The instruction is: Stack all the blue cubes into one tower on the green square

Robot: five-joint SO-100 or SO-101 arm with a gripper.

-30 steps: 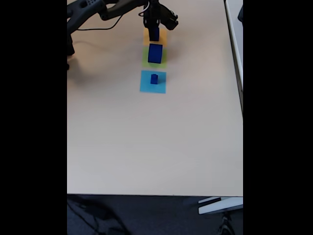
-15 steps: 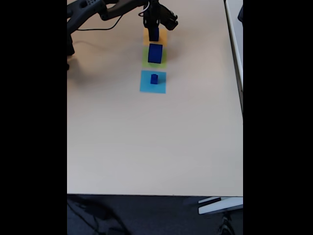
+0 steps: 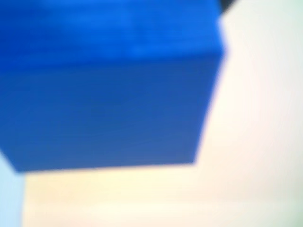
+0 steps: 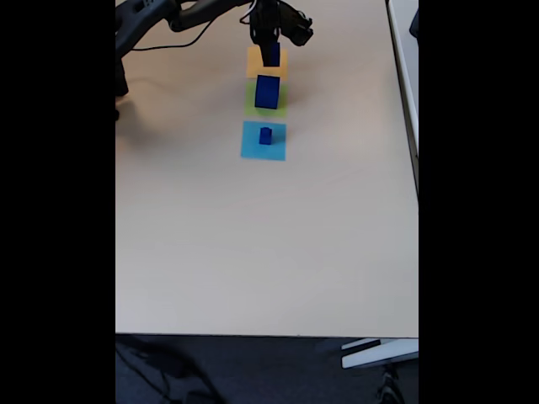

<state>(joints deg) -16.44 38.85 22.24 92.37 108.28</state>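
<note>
**Blue on orange, one square short of the green**

Blue dominates the wrist view: the medium cube (image 3: 109,90) sits hard against the lens, blurred, pale table beneath it. In the fixed view the same cube (image 4: 270,53) hangs under the gripper (image 4: 269,49) over the orange square (image 4: 266,63). The fingers seem to be clamped on the cube's sides, though the picture is too small to show the contact; whether the cube is lifted clear of the paper I cannot tell.

Key relation: the three squares run in one line down the fixed view. The green square (image 4: 250,105) lies just below the orange one, and the large cube (image 4: 267,91) stands on it as the tower's base. The held cube's target is that cube's top face, next along the line and a step higher. My judgement: lift first, then a short travel down the view along the line of squares, keeping the faces square to the base.

Farther along, the small cube (image 4: 265,135) waits on the light-blue square (image 4: 263,140), well clear of the travel.

Room: the table (image 4: 253,244) is open on both sides of the line; its right edge is well away. The cable (image 4: 168,46) trails left of the arm, off the path.

Risk, as I judge it: carrying too low and clipping the large cube's near top edge.
</note>
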